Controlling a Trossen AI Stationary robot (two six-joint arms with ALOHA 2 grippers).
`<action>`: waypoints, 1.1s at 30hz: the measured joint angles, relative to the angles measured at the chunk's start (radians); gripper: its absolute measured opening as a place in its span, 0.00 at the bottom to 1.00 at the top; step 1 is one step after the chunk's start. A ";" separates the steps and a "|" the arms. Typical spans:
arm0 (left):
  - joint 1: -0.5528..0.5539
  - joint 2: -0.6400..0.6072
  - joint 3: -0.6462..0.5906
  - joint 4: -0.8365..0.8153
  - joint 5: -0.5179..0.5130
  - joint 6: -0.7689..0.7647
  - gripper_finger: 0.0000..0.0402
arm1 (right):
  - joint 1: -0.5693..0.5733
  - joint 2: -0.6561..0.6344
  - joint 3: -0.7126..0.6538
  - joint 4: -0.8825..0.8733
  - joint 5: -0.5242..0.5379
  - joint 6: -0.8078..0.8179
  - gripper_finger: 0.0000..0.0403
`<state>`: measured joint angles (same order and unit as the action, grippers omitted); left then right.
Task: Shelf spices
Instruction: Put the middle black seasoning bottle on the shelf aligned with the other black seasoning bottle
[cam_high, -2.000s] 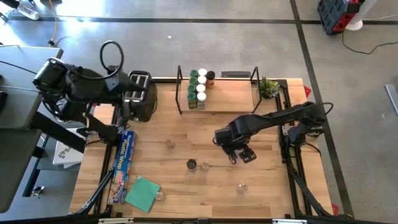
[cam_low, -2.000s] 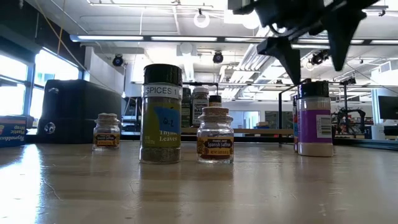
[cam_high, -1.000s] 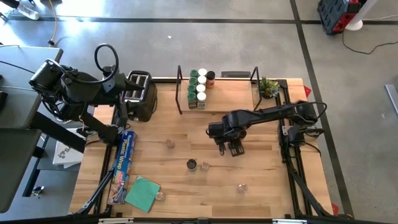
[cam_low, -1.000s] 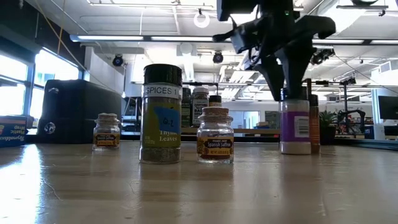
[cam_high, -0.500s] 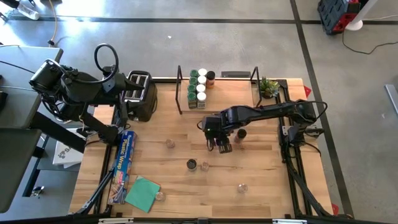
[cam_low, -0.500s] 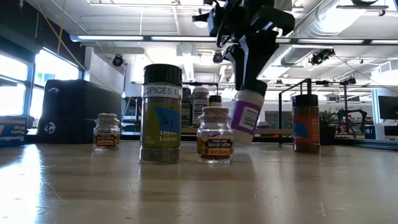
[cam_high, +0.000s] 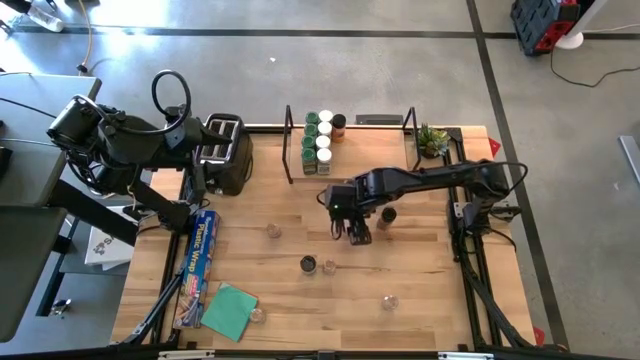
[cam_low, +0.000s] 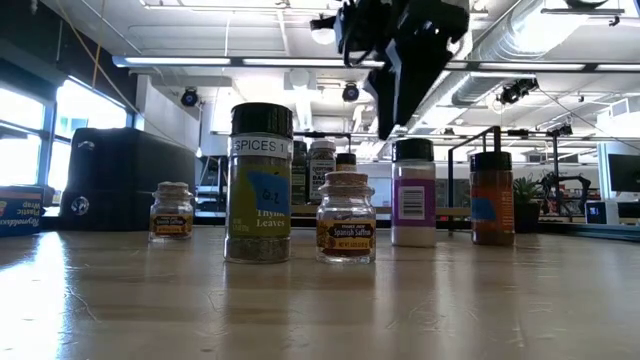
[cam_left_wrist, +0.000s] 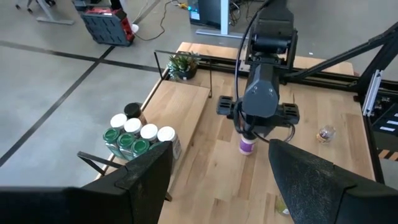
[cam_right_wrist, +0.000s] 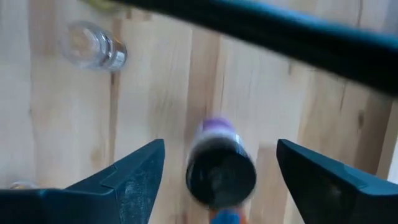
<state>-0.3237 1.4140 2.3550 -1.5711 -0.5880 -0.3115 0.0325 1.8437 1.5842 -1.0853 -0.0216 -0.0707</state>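
Right claw (cam_high: 357, 233), fingers spread apart, poised over a black-capped, purple-labelled spice jar (cam_low: 413, 193) standing upright and free on the counter (cam_high: 420, 290), in front of the shelf (cam_high: 350, 160). Left claw (cam_left_wrist: 217, 186), fingers apart and empty, waits by the toaster (cam_high: 225, 152).

black toaster (cam_high: 225, 152), potted plant (cam_high: 432, 139), foil box (cam_high: 198, 267), green cloth (cam_high: 229, 311)

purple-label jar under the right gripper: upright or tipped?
Upright. In the low view the purple-label jar stands flat on the table, black cap up; the right gripper is open above it.
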 joint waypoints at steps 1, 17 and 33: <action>0.000 0.000 0.000 0.000 0.000 -0.001 0.65 | -0.004 -0.001 0.003 -0.023 -0.003 0.019 0.76; 0.000 0.000 0.000 0.000 0.007 0.007 0.65 | -0.020 0.000 -0.127 0.074 -0.013 0.127 0.67; 0.000 0.000 0.000 0.000 -0.002 0.017 0.65 | -0.274 0.001 0.183 -0.139 0.046 0.224 0.46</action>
<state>-0.3237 1.4143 2.3547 -1.5711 -0.5903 -0.2943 -0.2417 1.8452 1.7668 -1.2238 0.0242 0.1532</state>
